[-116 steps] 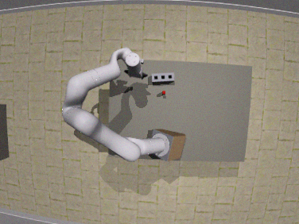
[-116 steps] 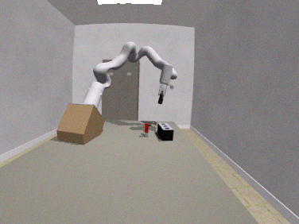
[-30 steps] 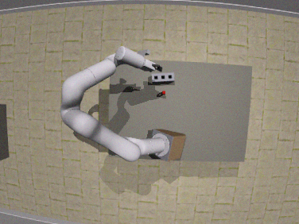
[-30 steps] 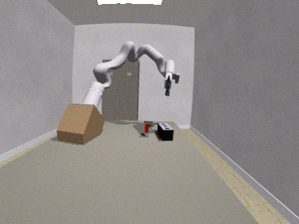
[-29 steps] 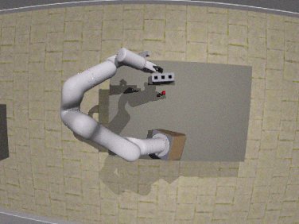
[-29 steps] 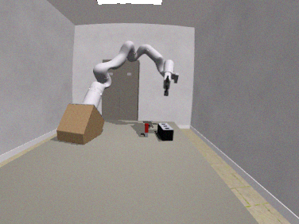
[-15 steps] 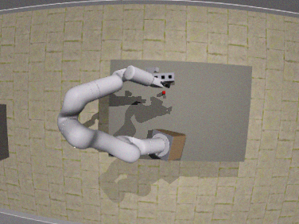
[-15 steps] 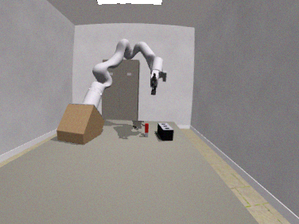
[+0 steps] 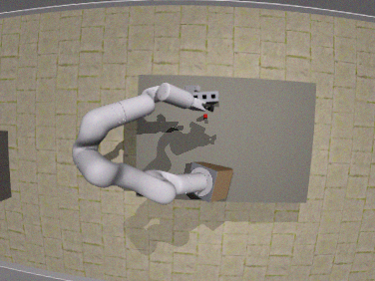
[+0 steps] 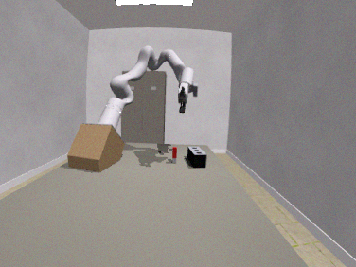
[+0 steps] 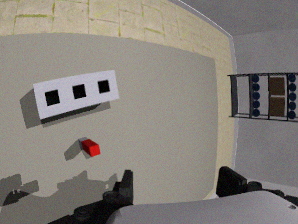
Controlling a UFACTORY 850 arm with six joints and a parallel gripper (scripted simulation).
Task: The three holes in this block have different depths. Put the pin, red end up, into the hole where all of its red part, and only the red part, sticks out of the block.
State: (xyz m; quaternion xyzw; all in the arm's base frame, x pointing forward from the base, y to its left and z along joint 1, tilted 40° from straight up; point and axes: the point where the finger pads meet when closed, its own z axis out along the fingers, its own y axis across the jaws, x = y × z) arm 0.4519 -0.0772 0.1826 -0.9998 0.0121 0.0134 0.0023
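Note:
The pin (image 10: 174, 154) stands upright on the grey mat with its red end up, just left of the block; it also shows in the overhead view (image 9: 204, 117) and the wrist view (image 11: 91, 147). The block (image 10: 197, 156) is dark with a light top holding three square holes; it shows in the wrist view (image 11: 75, 94) and partly under the arm in the overhead view (image 9: 205, 94). My gripper (image 10: 181, 105) hangs high above the pin and block, open and empty. In the wrist view its fingers stand wide apart, with the pin off to their left.
A brown box-shaped base (image 10: 95, 147) carries the arm at the mat's left side. A dark door (image 10: 144, 106) is in the back wall. A shelf rack (image 11: 266, 96) shows on the wall in the wrist view. Tiled floor surrounds the mat (image 9: 259, 140).

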